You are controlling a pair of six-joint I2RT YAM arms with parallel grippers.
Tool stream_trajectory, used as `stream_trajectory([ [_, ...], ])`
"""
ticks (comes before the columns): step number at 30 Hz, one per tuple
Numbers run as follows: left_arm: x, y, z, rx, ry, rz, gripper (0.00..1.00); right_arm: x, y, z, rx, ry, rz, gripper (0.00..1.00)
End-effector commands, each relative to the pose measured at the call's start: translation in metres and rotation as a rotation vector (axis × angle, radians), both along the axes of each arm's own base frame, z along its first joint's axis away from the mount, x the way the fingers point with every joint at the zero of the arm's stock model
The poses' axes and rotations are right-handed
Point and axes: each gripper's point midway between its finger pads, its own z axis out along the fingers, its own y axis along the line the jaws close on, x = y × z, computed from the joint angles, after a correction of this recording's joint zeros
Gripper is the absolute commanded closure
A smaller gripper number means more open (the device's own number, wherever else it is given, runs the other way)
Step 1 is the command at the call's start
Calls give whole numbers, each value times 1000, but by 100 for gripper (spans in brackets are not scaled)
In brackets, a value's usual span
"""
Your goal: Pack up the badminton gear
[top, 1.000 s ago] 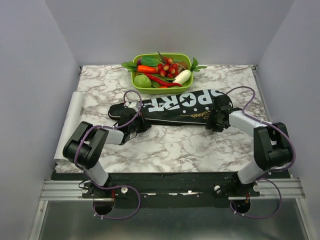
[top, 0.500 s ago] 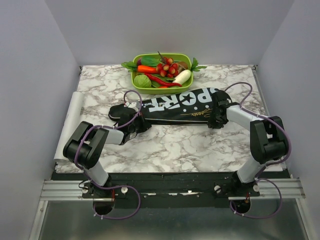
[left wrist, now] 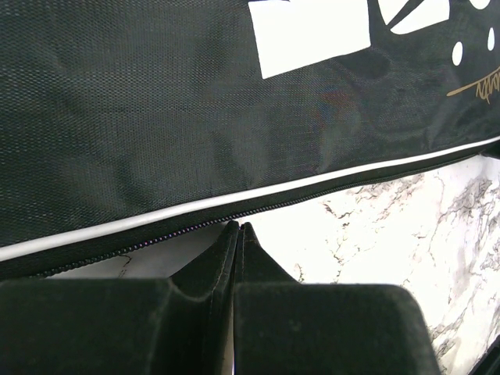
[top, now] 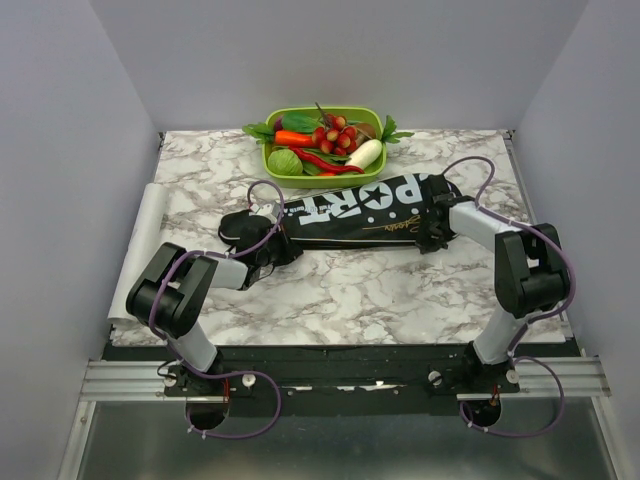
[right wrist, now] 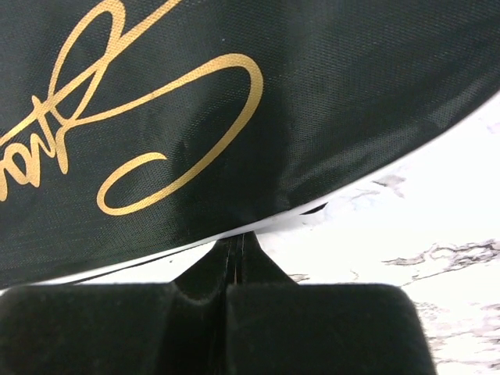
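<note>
The long black bag [top: 360,208] lettered "SPORT" lies across the middle of the table, wide end to the right. My left gripper [top: 270,250] is at its narrow left end. In the left wrist view it [left wrist: 241,226] is shut, tips touching the bag's [left wrist: 156,117] zipper line. My right gripper [top: 432,238] is at the wide end's near edge. In the right wrist view it [right wrist: 237,238] is shut, tips against the white piping of the bag [right wrist: 312,94]. Whether either gripper pinches anything thin does not show.
A green tray [top: 272,150] of toy vegetables stands at the back, just behind the bag. A white roll lies along the table's left edge. Grey walls close in the table on both sides.
My right gripper has closed at the bag's near edge, and its arm has drawn in toward the bag. The left arm and the bag have stayed put.
</note>
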Motion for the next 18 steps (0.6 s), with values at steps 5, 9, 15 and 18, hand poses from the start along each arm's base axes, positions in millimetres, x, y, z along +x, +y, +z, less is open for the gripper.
stream_trajectory([
  [5,-24,10,-28,59,98,-27,95,9,26,-2,106,-14,152,99],
  [9,-24,7,-26,50,96,-36,95,8,45,3,155,-24,189,99],
  [15,-24,5,-29,46,106,-46,96,8,94,5,202,-19,251,99],
  [18,-25,4,-31,45,110,-49,97,10,121,-2,235,-1,269,99],
])
